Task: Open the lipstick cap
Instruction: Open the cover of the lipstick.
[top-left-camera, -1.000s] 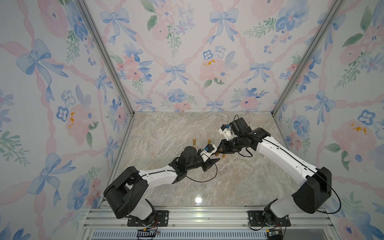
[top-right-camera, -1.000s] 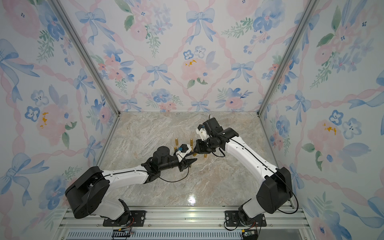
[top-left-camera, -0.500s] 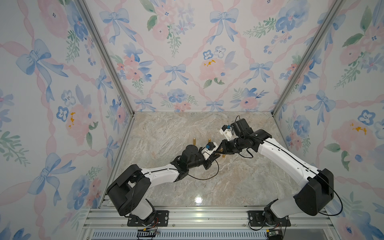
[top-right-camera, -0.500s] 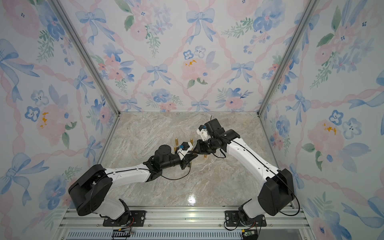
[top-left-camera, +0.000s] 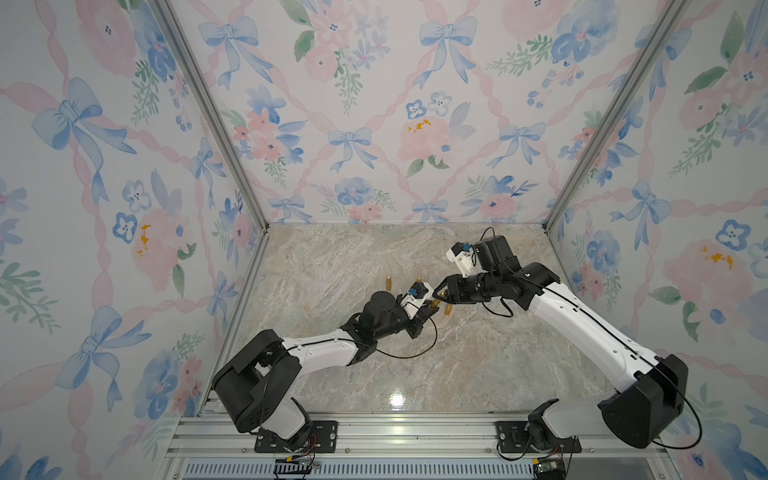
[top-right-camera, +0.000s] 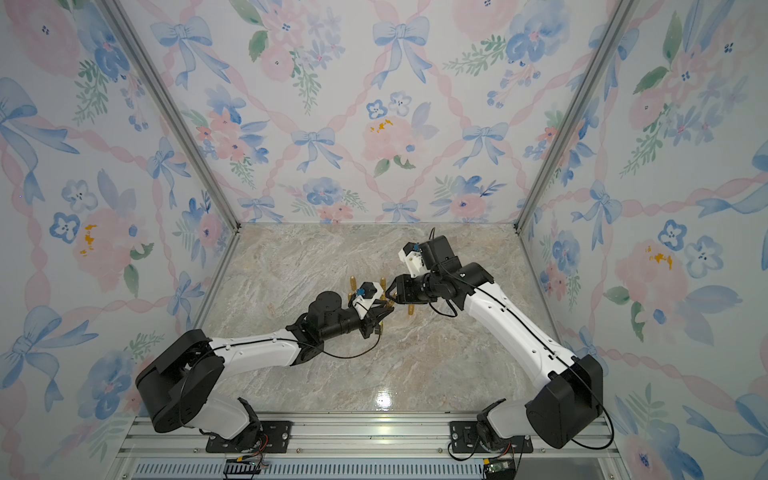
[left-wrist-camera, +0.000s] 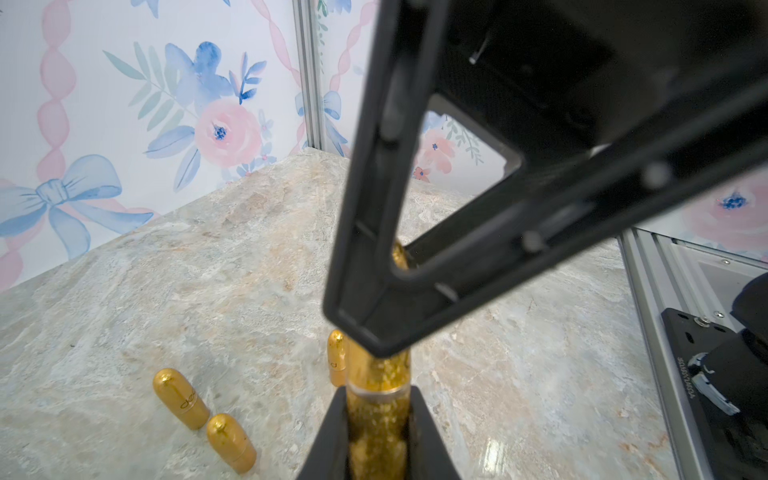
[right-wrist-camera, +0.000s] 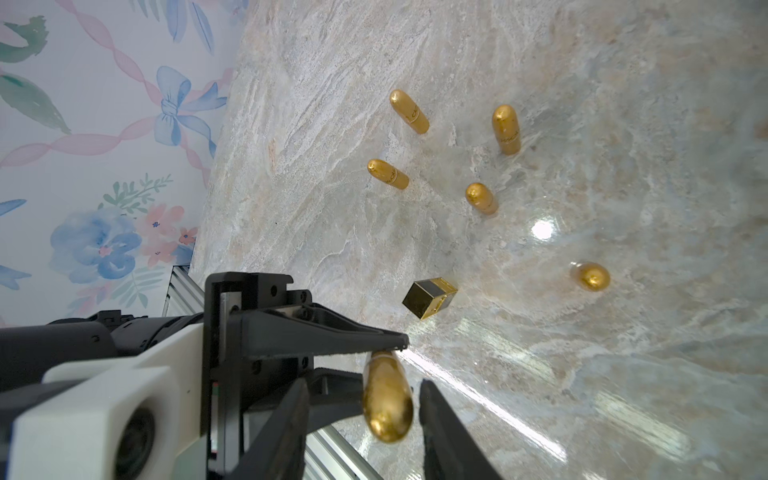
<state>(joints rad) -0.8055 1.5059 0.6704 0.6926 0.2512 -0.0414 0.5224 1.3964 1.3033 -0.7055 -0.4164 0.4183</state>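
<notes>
Two grippers meet above the table: the left gripper (left-wrist-camera: 376, 399) is clamped on the base of the glittery gold lipstick (left-wrist-camera: 376, 432), while the right gripper (right-wrist-camera: 361, 380) stands with jaws apart, flanking the cap (right-wrist-camera: 386, 403) without touching it. The cap looks still seated, its seam (left-wrist-camera: 376, 389) closed just past the left jaws. Gripping it and pulling it off are still to do.

The lipstick (left-wrist-camera: 376, 424) is shiny gold with glitter, shaped like a bullet. Its round cap (right-wrist-camera: 386, 399) is still on, and a thin line shows where it meets the body. The left gripper (top-left-camera: 431, 308) pinches its bottom end up in the air. The cap sits between the spread fingers of the right gripper (top-left-camera: 439, 296).
</notes>
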